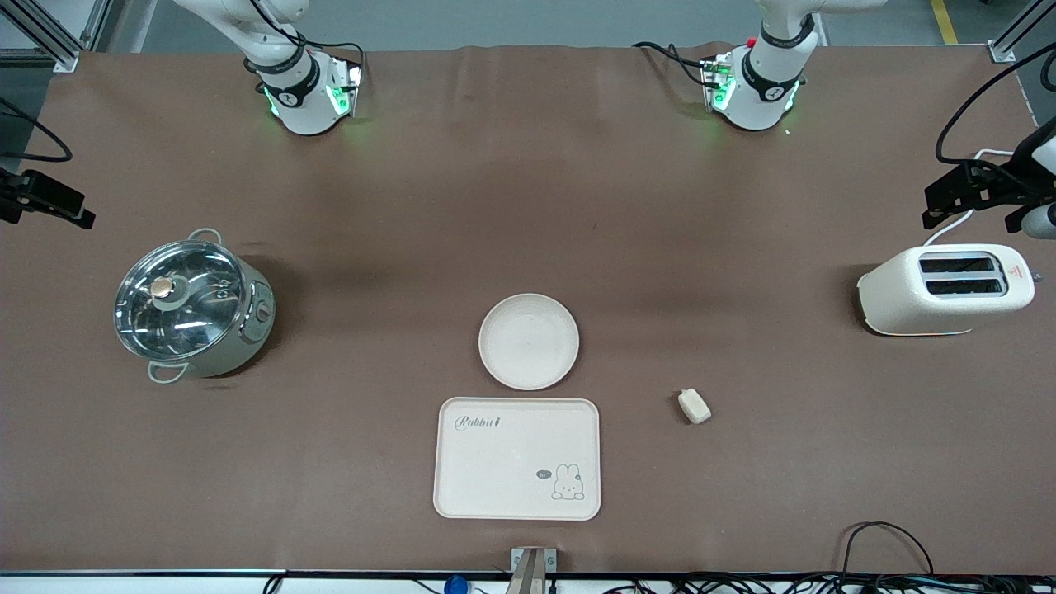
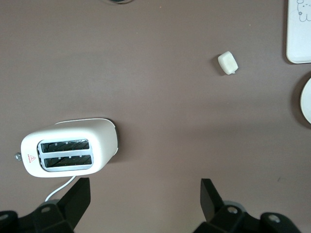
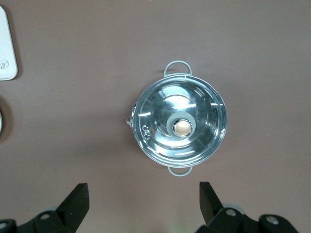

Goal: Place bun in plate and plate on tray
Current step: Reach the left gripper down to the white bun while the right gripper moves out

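Note:
The bun [image 1: 694, 406] lies on the brown table, beside the tray [image 1: 495, 470] toward the left arm's end. The empty plate [image 1: 529, 341] sits on the table just farther from the front camera than the tray, close to its edge. The tray is empty. Both grippers show in the front view. My left gripper [image 2: 145, 187] is open and empty, high over bare table between the toaster [image 2: 68, 153] and the bun [image 2: 228, 62]. My right gripper [image 3: 143, 189] is open and empty, high over bare table beside the pot [image 3: 179, 125]. Both arms wait.
A steel pot with a glass lid [image 1: 191, 308] stands toward the right arm's end. A white toaster [image 1: 947, 289] with its cord stands toward the left arm's end. My grippers hang at both table ends. Cables lie along the edge nearest the front camera.

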Motion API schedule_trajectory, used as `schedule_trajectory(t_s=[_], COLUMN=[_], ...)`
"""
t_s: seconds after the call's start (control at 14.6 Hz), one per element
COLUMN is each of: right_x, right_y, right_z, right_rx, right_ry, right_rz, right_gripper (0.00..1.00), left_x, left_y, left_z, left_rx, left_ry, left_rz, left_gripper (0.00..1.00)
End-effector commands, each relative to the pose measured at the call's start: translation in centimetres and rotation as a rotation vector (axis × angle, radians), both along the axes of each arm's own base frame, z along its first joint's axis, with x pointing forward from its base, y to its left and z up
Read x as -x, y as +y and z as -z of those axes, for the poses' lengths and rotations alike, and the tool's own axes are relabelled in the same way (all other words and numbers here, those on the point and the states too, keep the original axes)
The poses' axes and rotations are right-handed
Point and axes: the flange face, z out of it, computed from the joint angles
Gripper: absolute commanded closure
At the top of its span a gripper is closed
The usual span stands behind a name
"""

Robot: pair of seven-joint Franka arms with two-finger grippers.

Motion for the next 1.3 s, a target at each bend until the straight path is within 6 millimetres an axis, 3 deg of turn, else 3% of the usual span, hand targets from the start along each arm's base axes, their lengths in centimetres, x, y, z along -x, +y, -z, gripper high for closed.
schedule_trajectory(t_s=[0.0,0.21,0.27,0.41,0.55,0.68,0.75,0.82,0.89,1.03,1.16,1.23], right_x=[0.7,0.6,0.6,0.4,-1.9,-4.3,-5.6,-6.6,-7.6,-9.7,-9.1,-8.0], right_y=[0.5,1.0,0.9,1.3,3.5,4.5,5.8,7.4,8.1,8.8,9.7,11.6], right_z=[-1.5,-1.5,-1.2,-0.5,4.7,10.5,14.0,16.2,18.7,26.3,31.4,33.9], right_rx=[-0.010,-0.011,-0.017,-0.021,-0.049,-0.131,-0.179,-0.235,-0.275,-0.386,-0.511,-0.570], right_ry=[-0.025,-0.025,-0.018,-0.007,0.045,0.072,0.118,0.130,0.122,0.156,0.160,0.161], right_rz=[-0.013,-0.022,-0.018,-0.020,-0.045,-0.028,-0.031,-0.031,-0.011,0.064,0.180,0.236], right_gripper=[0.00,0.00,0.00,0.00,0.00,0.00,0.00,0.00,0.00,0.00,0.00,0.00], left_x=[-0.1,-0.2,-0.4,-2.2,-5.6,-9.4,-10.5,-11.5,-12.3,-13.1,-13.7,-13.8], left_y=[0.2,0.2,-1.0,-2.4,-4.9,-7.3,-10.2,-11.5,-13.1,-15.2,-17.3,-17.7], left_z=[-0.4,-0.3,0.5,5.3,11.9,21.2,25.1,28.5,31.3,36.3,39.6,41.0], left_rx=[0.005,0.005,0.005,0.023,0.137,0.228,0.234,0.228,0.229,0.226,0.227,0.225], left_ry=[-0.009,-0.008,0.007,0.094,0.148,0.187,0.175,0.153,0.118,0.071,0.017,-0.003], left_rz=[0.016,0.001,0.019,0.024,-0.001,-0.064,-0.069,-0.082,-0.080,-0.072,-0.053,-0.049], left_gripper=[0.00,0.00,0.00,0.00,0.00,0.00,0.00,0.00,0.00,0.00,0.00,0.00])
